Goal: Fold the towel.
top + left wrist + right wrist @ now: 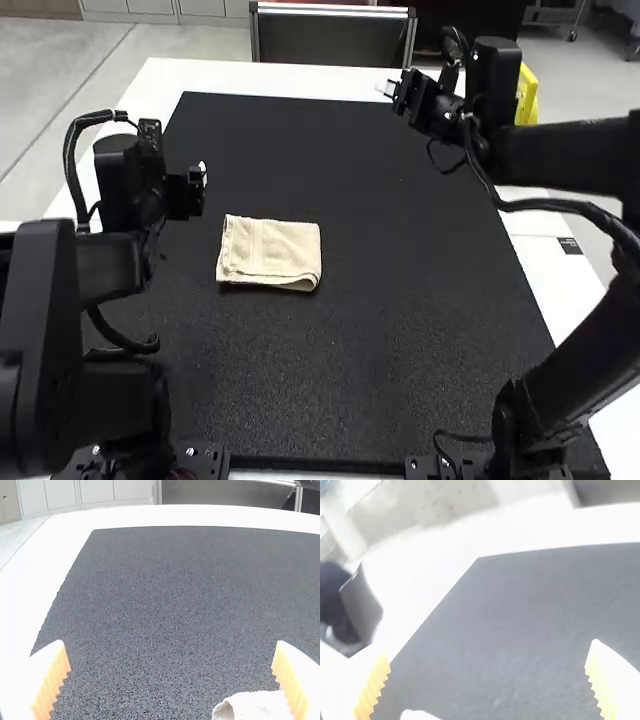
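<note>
Beside the left tool [170, 643], a little toward me and to its right, lies the cream terry-cloth towel [270, 252], folded into a compact rectangle with layered edges; I can't count its folds. That tool is spread wide, grasping nothing. Beneath the towel, a black textured mat [420, 310] covers much of the white tabletop [570, 290]. Well apart, beyond the towel and to its right, the right tool [490, 644] is also released and empty.

I judge the folding nearly finished, so the risk is disturbing it: a low sweep of the left tool could drag a layer open, and a shallow pinch could lift the top ply alone. The high view gives me the towel's whole outline; the left wrist view adds a curled, open fold end near one finger. In the right wrist view I can't identify a pale rounded shape.
</note>
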Tool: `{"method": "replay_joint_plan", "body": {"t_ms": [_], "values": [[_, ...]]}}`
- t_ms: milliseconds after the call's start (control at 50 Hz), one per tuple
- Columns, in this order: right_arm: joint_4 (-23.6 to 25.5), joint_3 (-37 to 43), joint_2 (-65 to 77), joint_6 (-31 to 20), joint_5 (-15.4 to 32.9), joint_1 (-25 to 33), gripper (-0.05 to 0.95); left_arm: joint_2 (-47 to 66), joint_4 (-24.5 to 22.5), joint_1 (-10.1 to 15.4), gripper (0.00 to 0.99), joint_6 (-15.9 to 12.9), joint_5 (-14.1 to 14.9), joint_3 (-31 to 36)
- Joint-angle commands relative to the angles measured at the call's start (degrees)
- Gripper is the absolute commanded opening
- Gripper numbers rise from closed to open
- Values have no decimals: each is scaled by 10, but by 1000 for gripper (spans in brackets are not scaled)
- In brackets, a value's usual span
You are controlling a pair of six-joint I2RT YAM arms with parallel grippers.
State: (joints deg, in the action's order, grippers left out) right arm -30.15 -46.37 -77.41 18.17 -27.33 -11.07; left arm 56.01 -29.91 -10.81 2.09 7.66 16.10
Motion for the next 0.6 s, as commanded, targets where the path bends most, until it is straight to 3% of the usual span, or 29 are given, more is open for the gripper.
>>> {"method": "replay_joint_plan", "body": {"t_ms": [0,100,240,460,580], "values": [[-51,84,86,-33,75,33,908,-43,-12,45,959,5,-102,-24],[-100,167,161,-56,101,65,908,-89,-32,84,959,5,-130,-54],[-111,247,248,-67,104,117,908,-171,-39,113,959,5,-157,-87],[-98,313,357,-67,70,192,908,-329,-9,116,959,-1,-178,-132],[-90,341,423,-67,58,226,908,-458,50,115,959,-27,-195,-160]]}}
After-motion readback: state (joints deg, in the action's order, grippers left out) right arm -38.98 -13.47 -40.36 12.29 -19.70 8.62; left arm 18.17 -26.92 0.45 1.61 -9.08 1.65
